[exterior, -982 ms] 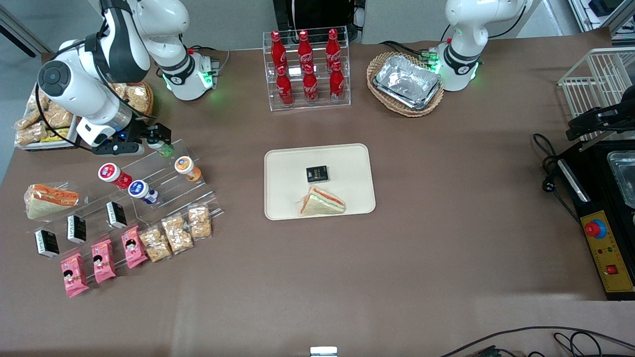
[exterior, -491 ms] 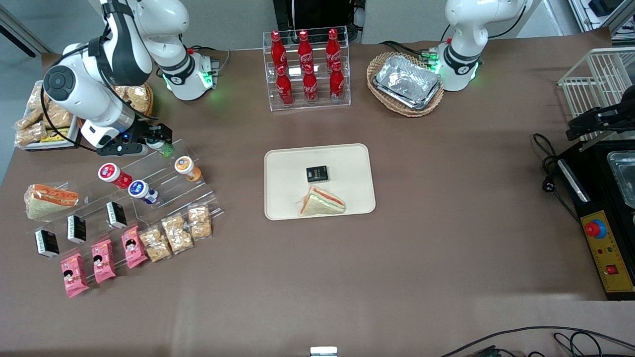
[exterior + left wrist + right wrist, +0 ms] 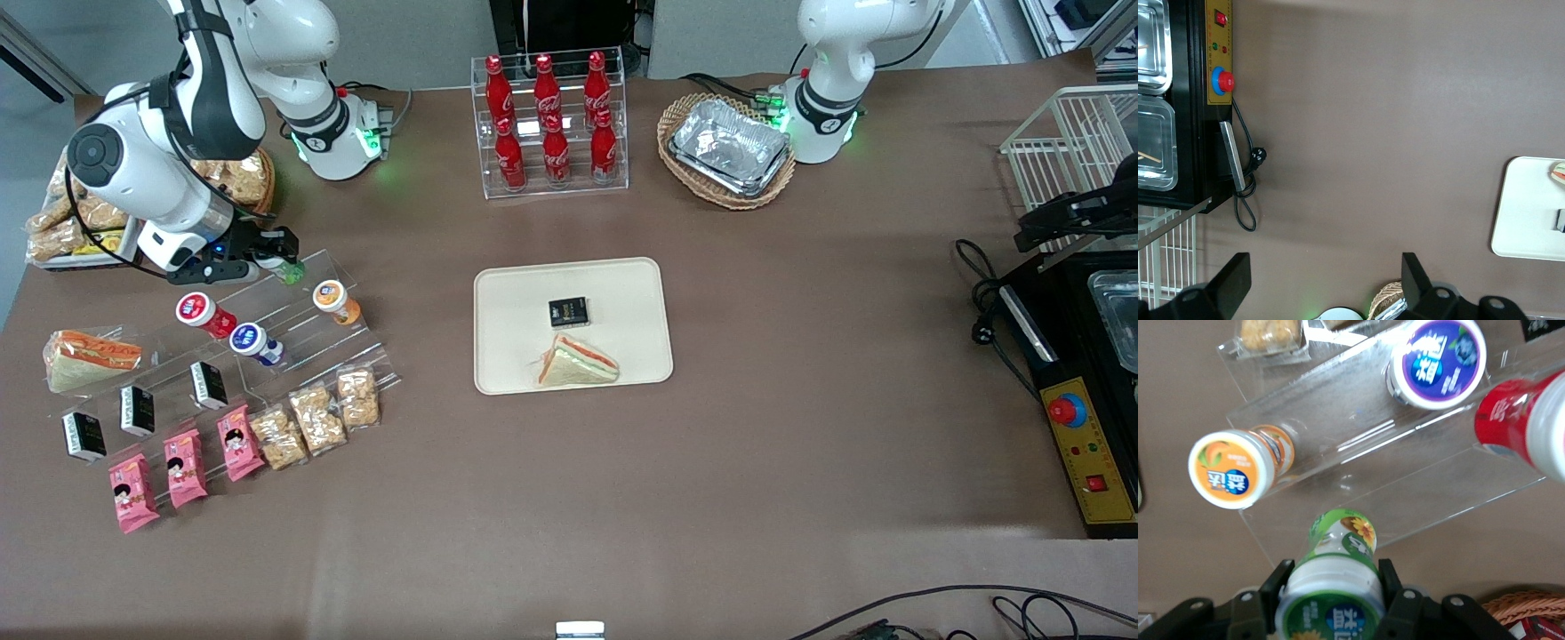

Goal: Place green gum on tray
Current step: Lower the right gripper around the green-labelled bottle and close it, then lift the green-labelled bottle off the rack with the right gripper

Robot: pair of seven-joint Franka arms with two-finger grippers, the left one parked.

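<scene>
Pinching the green gum point(image 3: 1331, 587) between both fingers point(image 3: 1395, 603), one on each flank of the white lid end, with the claw point(image 3: 269, 252) poised over the top step of the clear stepped stand point(image 3: 293, 329) at the working arm's end of the table point(image 3: 800, 427). Held tilted, label end toward the wrist camera, green body pointing down at the acrylic; hard to say from the wrist view whether just clear of that step or grazing it. Lying on the next step down: an orange bottle point(image 3: 1231, 468) and a blue-lidded bottle point(image 3: 1438, 361), and on the top step a red bottle point(image 3: 1518, 420), all apart from the gripped one. Resting mid-table, well apart from the claw and nearer the parked arm: the tray point(image 3: 507, 293), carrying a small black box point(image 3: 568, 311) and a wrapped sandwich point(image 3: 576, 363). Standing farther from the front camera than the tray: a rack of cola bottles point(image 3: 549, 116).
</scene>
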